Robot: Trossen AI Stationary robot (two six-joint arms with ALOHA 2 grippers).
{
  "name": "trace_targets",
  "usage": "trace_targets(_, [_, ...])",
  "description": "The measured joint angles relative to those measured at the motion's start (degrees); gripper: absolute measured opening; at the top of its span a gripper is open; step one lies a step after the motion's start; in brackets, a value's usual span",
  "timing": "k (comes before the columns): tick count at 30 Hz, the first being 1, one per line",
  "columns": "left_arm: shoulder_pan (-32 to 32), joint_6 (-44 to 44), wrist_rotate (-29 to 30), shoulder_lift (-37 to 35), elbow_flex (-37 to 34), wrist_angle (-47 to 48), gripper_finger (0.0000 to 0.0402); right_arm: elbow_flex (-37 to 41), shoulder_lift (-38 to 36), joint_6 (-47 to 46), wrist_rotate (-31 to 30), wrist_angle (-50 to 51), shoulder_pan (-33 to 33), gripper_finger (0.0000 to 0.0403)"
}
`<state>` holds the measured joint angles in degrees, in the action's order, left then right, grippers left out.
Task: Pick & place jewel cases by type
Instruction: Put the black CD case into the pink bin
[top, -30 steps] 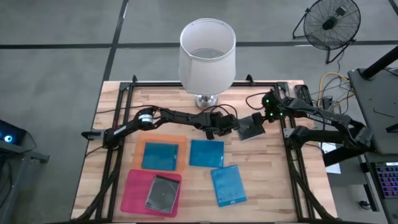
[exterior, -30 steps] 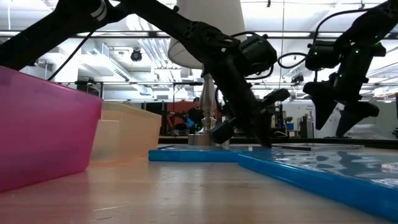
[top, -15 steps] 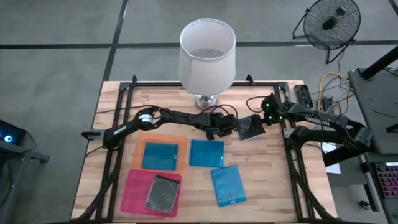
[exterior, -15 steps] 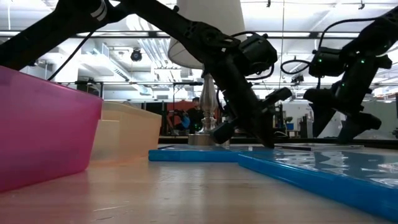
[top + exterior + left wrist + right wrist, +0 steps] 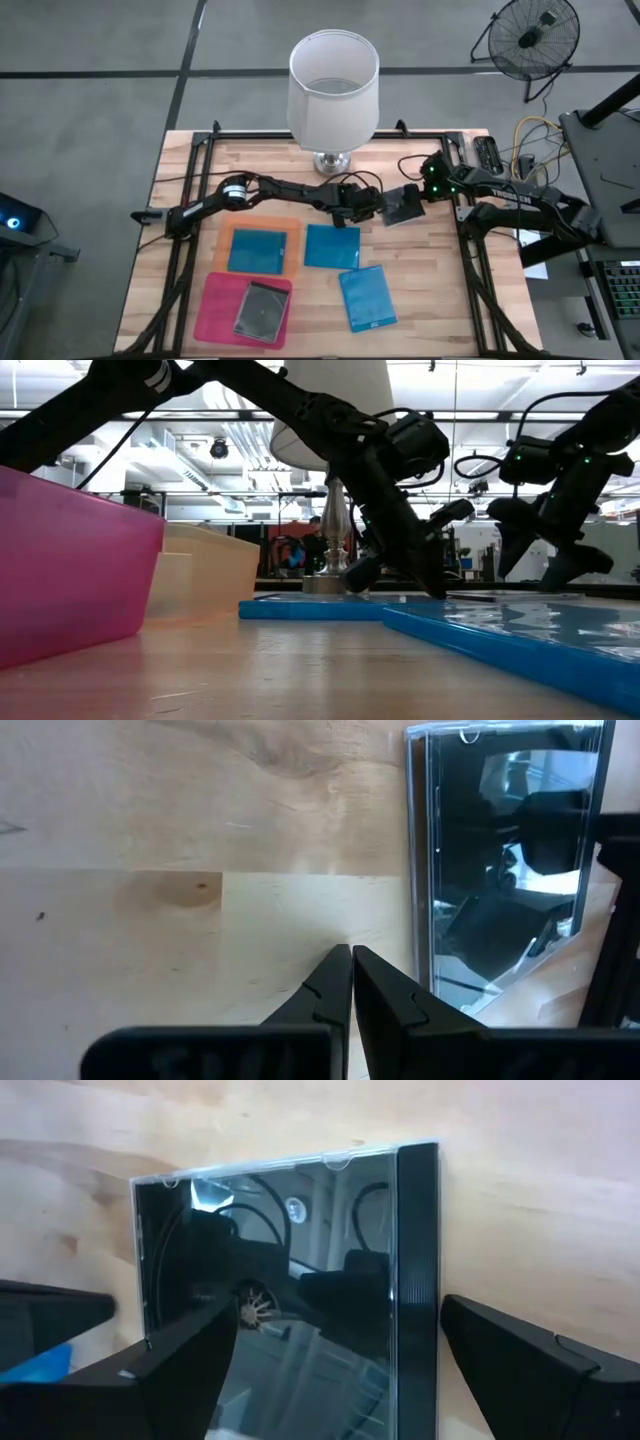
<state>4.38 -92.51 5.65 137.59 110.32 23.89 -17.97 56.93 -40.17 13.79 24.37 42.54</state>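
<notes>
A dark clear-lidded jewel case lies flat on the wood near the table's far middle. My left gripper is shut and sits low at the case's left edge. My right gripper is open and points down, one finger over the case's lid and the other just past its spine. Three blue cases lie nearer: one in the orange tray, one on the wood, one nearer still. Another dark case lies in the pink tray. My left gripper's shut fingers lie close beside the dark case's left edge; whether they touch it I cannot tell. My right gripper's fingers stand low, one over the lid and one just past the spine of the case, which lies flat on the table; whether either finger touches it I cannot tell.
A lamp with a white shade and a silver foot stands at the far edge, just behind both grippers. The orange tray and pink tray sit at the near left. Bare wood lies at the table's right side.
My right gripper has come down toward the table over the dark case and now stands low with one finger over the lid and one just past the spine. My left arm and the case have stayed about where they were.
</notes>
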Motion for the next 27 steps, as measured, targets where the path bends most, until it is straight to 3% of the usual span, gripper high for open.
trace_targets(10, [-0.2, -3.4, 1.6, 1.2, 0.2, -0.5, 0.0, -1.0, 0.2, -0.9, 1.7, 0.7, -0.4, 0.0346])
trace_targets(17, [-0.2, -3.5, 1.7, 1.4, 0.1, -1.4, 0.0, -1.0, 0.3, -4.3, 1.7, -1.6, -4.4, 0.0348])
trace_targets(27, [-0.1, -2.6, 1.7, 1.4, 0.1, -1.4, 0.0, -1.0, 0.2, -6.1, -0.5, -3.3, -6.0, 0.035])
